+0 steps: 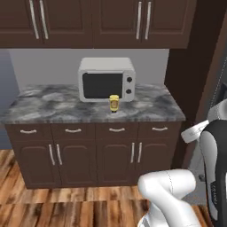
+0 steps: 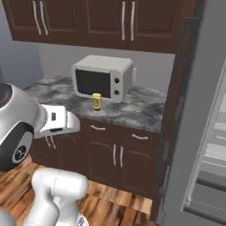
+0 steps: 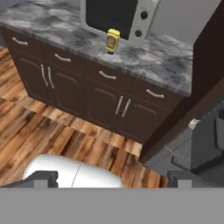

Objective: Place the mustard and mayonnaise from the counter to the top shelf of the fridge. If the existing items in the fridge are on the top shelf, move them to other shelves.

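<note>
1. One bottle remains for me on the desk (image 1: 53, 108): the mustard (image 1: 114, 103), upright, just in front of the white microwave (image 1: 106, 79) and near the front edge of the stone top. I see no mayonnaise jar on the desk in these views.
2. From the hand view, the gripper (image 3: 111, 178) has its two tips spread wide with nothing between them. It looks down at the wooden floor (image 3: 48, 122), well apart from the mustard, which shows high up in that view.
3. At the right side stands the fridge (image 2: 198, 132), door open, with pale shelves (image 2: 216, 150) visible inside. I cannot tell from here which one is the top shelf, or what lies on it.
4. My judgement: the step in hand is going to fetch the mustard. Next, the base or the arm must come closer to the desk, the gripper must come down to bottle height and close around its body from the front, without pushing it against the microwave.
</note>
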Controlling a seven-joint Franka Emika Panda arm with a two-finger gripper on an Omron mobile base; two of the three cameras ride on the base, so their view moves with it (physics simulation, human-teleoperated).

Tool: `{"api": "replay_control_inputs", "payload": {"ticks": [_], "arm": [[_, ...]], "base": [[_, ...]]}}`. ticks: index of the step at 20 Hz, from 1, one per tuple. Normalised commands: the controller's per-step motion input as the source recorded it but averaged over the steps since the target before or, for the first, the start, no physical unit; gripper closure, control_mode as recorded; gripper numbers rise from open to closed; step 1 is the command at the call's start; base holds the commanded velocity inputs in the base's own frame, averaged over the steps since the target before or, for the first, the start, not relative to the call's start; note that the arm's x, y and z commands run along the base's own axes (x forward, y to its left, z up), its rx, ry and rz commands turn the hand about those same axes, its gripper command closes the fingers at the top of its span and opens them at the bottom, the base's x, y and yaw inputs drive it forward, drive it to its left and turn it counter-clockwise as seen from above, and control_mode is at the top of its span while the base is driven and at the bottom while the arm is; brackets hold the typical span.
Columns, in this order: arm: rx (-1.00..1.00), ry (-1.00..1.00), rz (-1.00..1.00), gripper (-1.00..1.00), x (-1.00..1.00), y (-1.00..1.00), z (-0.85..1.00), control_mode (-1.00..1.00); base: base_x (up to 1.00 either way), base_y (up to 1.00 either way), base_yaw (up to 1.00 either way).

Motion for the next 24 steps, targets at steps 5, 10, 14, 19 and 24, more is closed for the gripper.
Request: {"api": "replay_control_inputs", "payload": {"ticks": [5, 10, 14, 19, 24], "arm": [[0.00, 0.00, 0.00, -1.00, 0.00, 0.00, 0.00, 1.00], [0.00, 0.00, 0.00, -1.00, 0.00, 0.00, 0.00, 1.00], [0.00, 0.00, 0.00, -1.00, 0.00, 0.00, 0.00, 1.00], [0.00, 0.00, 0.00, -1.00, 0.00, 0.00, 0.00, 1.00], [0.00, 0.00, 0.00, -1.00, 0.00, 0.00, 0.00, 1.00]], "base": [[1.00, 0.23, -0.03], [0.91, -0.01, 0.06], [0.56, 0.05, 0.12], [0.13, 0.51, 0.03], [0.06, 0.80, 0.00]]}}
